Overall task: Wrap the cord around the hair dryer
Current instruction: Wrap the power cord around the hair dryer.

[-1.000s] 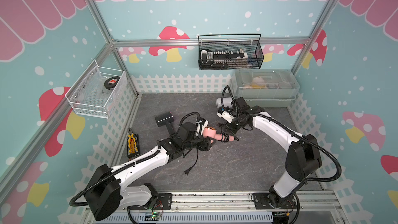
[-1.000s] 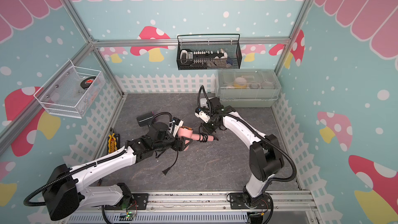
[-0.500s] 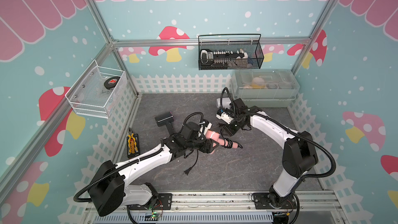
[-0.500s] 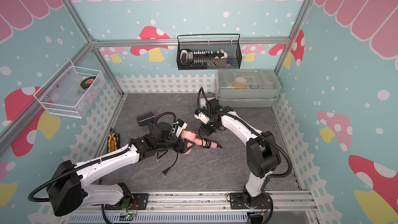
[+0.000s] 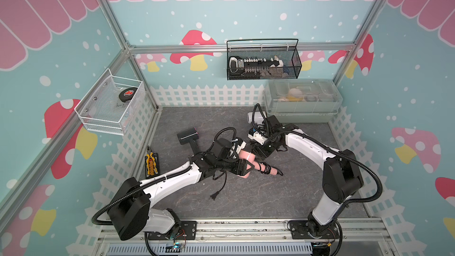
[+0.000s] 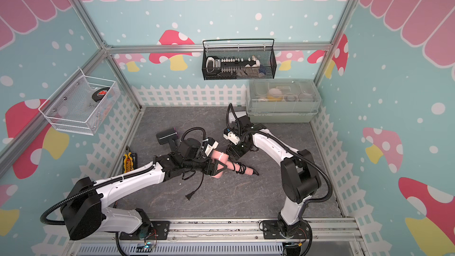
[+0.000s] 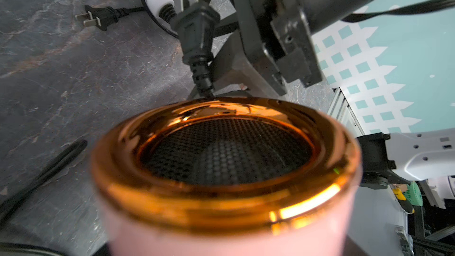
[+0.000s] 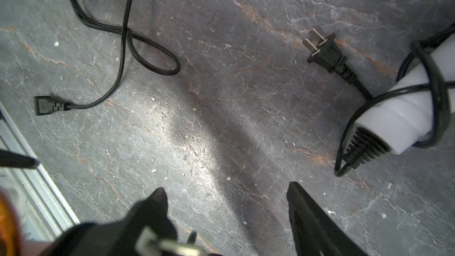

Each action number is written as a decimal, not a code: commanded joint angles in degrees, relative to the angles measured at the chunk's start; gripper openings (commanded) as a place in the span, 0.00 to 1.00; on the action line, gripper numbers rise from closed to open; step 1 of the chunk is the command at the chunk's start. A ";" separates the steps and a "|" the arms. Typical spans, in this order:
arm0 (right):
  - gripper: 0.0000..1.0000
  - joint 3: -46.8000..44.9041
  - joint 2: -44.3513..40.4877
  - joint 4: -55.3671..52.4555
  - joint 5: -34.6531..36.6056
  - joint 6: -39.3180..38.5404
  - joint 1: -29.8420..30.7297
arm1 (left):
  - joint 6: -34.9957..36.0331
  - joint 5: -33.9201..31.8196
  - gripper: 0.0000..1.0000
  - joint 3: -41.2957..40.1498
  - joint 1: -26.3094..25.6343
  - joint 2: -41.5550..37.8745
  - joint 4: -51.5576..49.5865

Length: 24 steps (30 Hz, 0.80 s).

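Observation:
My left gripper [image 5: 247, 166] [image 6: 220, 165] is shut on the barrel of the pink hair dryer [image 5: 246, 156] [image 6: 218, 156], whose copper rim [image 7: 221, 205] fills the left wrist view and hides the fingers. Several turns of black cord [image 5: 264, 168] [image 6: 241, 168] sit around its handle. The cord's plug [image 7: 197, 35] [image 8: 157, 243] stands prongs-up beside one finger of my right gripper [image 5: 261, 153] [image 6: 235, 151] [image 8: 226, 189]. That gripper is open, just behind the barrel, with only floor between its fingertips.
A black hair dryer [image 5: 187, 136] lies left of centre; another plug [image 5: 213, 197] [image 8: 46, 105] lies on the floor in front. A white hair dryer [image 5: 253, 117] [image 8: 403, 116] with wound cord lies by the lidded bin [image 5: 302, 99]. A yellow tool [image 5: 150, 163] lies by the left fence.
My right gripper's jaws have opened wide. The left arm has carried the pink dryer a little toward the front.

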 commanded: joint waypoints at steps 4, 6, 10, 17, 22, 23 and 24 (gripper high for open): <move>0.75 -0.42 1.39 -0.31 3.82 0.60 0.19 | -3.00 7.50 0.00 0.92 1.64 1.38 8.62; 0.75 -0.15 1.48 -0.68 4.46 0.52 0.04 | -4.01 9.28 0.00 0.15 2.27 2.08 9.48; 0.76 0.00 2.13 -1.51 5.30 0.24 -0.21 | -5.26 11.42 0.00 -1.49 3.05 2.85 10.79; 0.76 -0.66 2.95 -1.83 6.20 0.52 -0.90 | -5.62 13.61 0.00 -3.18 4.24 2.67 11.29; 0.76 -0.53 3.76 -2.76 6.69 0.51 -1.43 | -5.96 15.27 0.00 -3.97 5.33 2.94 12.22; 0.76 -0.48 3.77 -3.09 6.97 0.48 -1.49 | -6.19 15.70 0.00 -4.16 5.52 2.94 12.65; 0.76 -0.61 3.66 -3.35 7.20 0.46 -1.64 | -6.32 15.99 0.00 -4.24 5.70 2.94 12.92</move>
